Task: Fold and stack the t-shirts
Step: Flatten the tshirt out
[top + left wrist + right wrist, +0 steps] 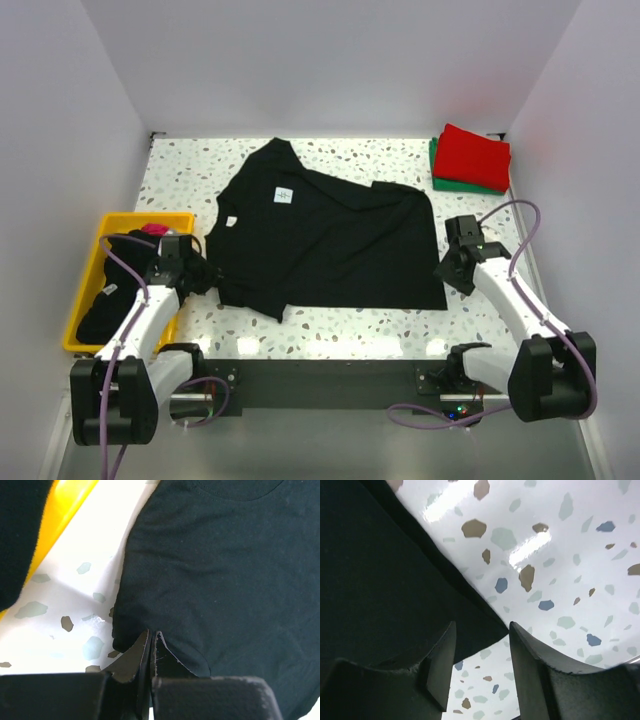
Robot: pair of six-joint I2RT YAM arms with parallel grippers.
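Top external only: black t-shirt [330, 240] spread flat mid-table, white neck label [284, 195] up, with a folded red t-shirt [475, 155] stacked on a green one [438, 170] at the far right corner and a yellow bin [90, 262] of dark cloth [105, 300] at the left. Left wrist only: left gripper [151, 635] pressed shut at the shirt's left edge, any pinched cloth impossible to tell. Right wrist only: right gripper [482, 630] with jaws apart over the shirt's near right corner, flat on the speckled table [560, 580].
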